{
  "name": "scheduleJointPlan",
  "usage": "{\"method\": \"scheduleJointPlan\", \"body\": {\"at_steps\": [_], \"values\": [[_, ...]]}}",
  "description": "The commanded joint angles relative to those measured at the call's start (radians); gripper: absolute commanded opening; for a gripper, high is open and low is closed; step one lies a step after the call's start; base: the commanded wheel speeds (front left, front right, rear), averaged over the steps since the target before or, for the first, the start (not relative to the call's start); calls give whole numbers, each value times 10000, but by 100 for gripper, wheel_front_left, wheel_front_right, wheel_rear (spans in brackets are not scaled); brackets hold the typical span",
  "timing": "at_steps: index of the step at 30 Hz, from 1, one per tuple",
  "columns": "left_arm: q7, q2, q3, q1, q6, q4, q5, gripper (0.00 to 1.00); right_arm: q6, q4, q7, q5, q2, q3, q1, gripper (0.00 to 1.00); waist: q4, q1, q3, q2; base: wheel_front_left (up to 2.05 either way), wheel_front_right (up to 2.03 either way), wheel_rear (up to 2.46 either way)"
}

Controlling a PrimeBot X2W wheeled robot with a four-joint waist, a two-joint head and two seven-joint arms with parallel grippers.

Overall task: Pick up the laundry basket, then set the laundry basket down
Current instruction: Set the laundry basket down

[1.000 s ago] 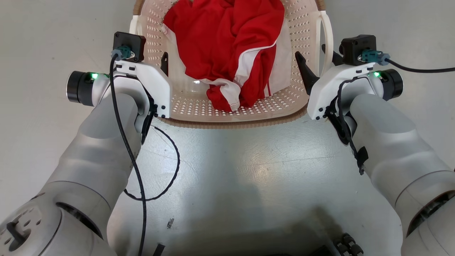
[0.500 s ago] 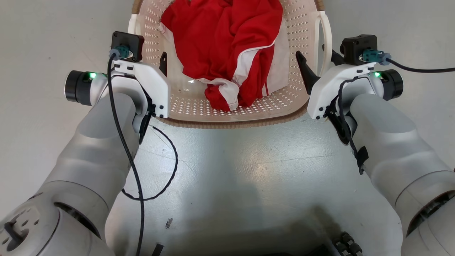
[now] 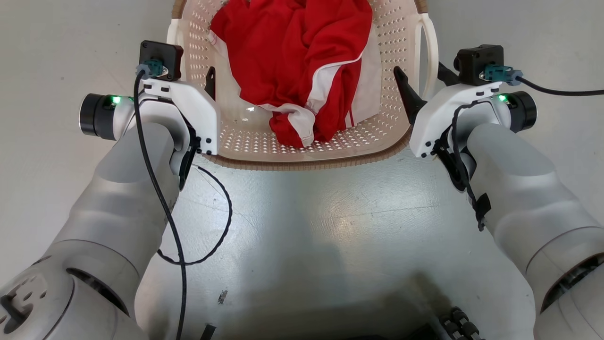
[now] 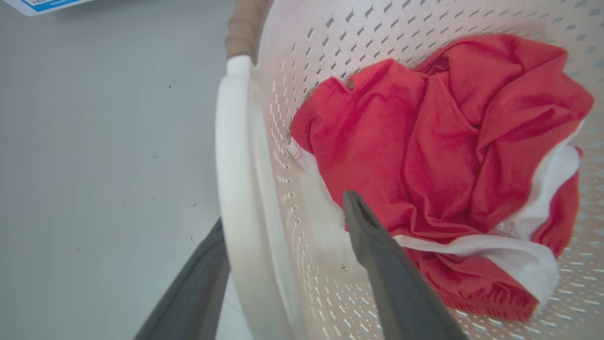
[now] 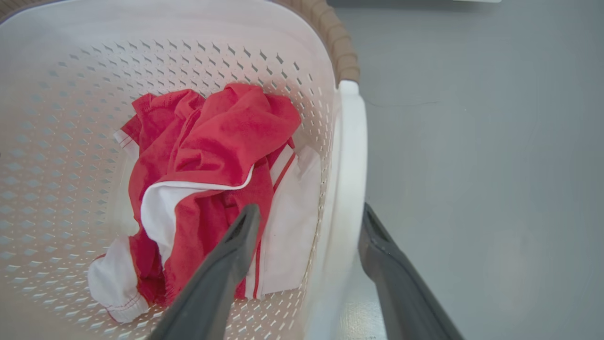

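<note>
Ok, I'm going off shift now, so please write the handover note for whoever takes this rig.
The left end effector is open, fingers astride the left white loop handle.
The right end effector is open, astride the right handle.
The cream-white perforated plastic laundry basket, crumpled red-and-white garment inside, is apparently on the grey floor.
Done: both arms placed. Left: close, lift, set down.

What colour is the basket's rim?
Brown, woven-looking; the rim shows best in the head view.
</note>
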Motion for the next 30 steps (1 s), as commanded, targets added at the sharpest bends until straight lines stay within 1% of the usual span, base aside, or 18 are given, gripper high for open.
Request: {"method": "scheduleJointPlan", "body": {"at_steps": [1, 8, 14, 22, 27, 30], "values": [[-103, 232, 98, 47, 7, -50, -18, 100, 69, -63, -163, -147, 51, -15, 635, 100, -10, 0, -16, 0, 0, 0, 0], [-178, 275, 93, 84, -42, -49, -58, 100, 69, -63, -167, -285, 12, -206, 714, 100, -36, 0, -141, 0, 0, 0, 0], [-206, 277, 86, 274, -91, -48, -118, 100, 69, -63, -137, -417, 8, -347, 912, 100, -21, 0, -551, 0, 0, 0, 0], [-306, 148, 130, 774, -103, -47, -265, 100, 69, -63, -264, -760, -37, -506, 1251, 100, 44, 0, -1454, 0, 0, 0, 0], [-449, 72, 238, 1230, -135, -51, -399, 100, 69, -63, -374, -1070, -105, -721, 1468, 100, 100, 0, -2329, 0, 0, 0, 0], [-507, 32, 309, 1380, -174, -110, -446, 100, 69, -63, -395, -1179, -126, -811, 1567, 100, 143, 0, -2654, 0, 0, 0, 0]]}}
